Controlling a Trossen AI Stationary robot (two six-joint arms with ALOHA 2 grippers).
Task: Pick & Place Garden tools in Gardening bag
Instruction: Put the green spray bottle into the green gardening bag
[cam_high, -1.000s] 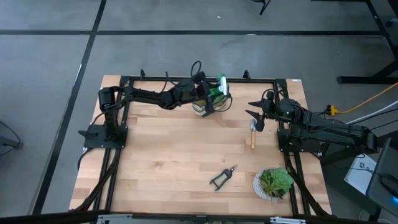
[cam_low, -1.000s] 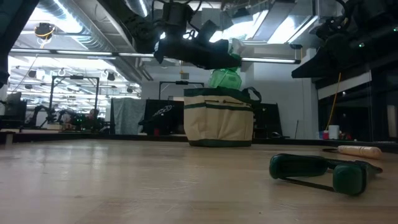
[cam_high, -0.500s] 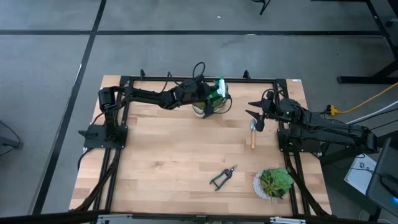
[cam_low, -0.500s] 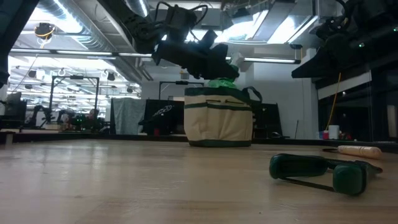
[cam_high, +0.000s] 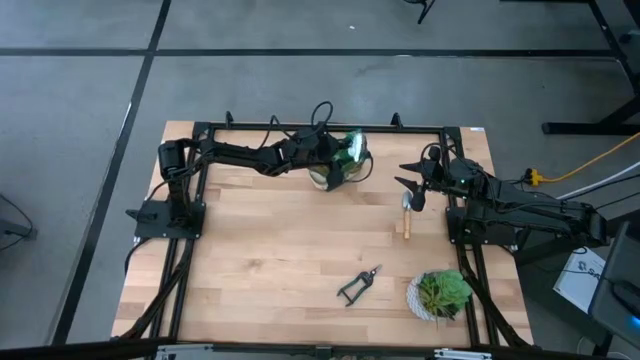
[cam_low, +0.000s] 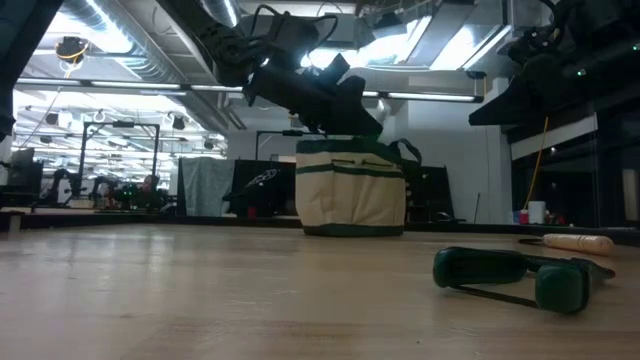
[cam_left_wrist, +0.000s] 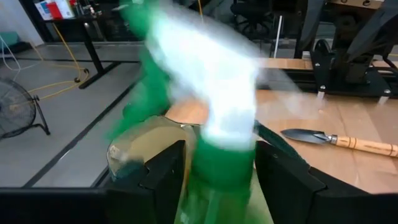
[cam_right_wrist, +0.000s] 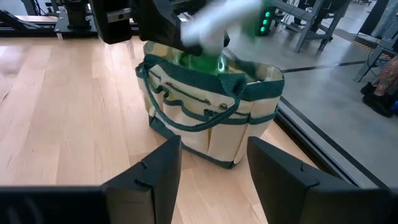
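Note:
The beige gardening bag (cam_high: 325, 178) with green trim stands at the table's far middle; it also shows in the low view (cam_low: 352, 195) and the right wrist view (cam_right_wrist: 205, 124). My left gripper (cam_high: 338, 155) hangs just over its mouth. The green spray bottle (cam_right_wrist: 202, 62) stands in the mouth with its white head (cam_right_wrist: 217, 18) above the rim, and shows smeared between my left fingers (cam_left_wrist: 165, 171). My right gripper (cam_high: 410, 185) is open and empty above the trowel (cam_high: 405, 218). The pruning shears (cam_high: 358, 285) lie near the front. The rake is out of view. My left gripper's fingers stand on either side of the spray bottle's green body (cam_left_wrist: 217, 174), coming from above and slanting down into the bag's mouth. The bottle is smeared while the fingers are sharp, so I cannot tell whether they touch it.
A leafy plant in a white pot (cam_high: 440, 293) stands at the front right. The trowel lies flat at the right, handle toward the near edge (cam_low: 575, 241). The shears (cam_low: 520, 275) lie close in the low view. Bare wood fills the table's left and middle.
My left gripper has gone down toward the bag with the spray bottle. The bottle stood clear above the bag's rim a second ago and has sunk into the mouth, out of sight in the low view. My right arm has kept still.

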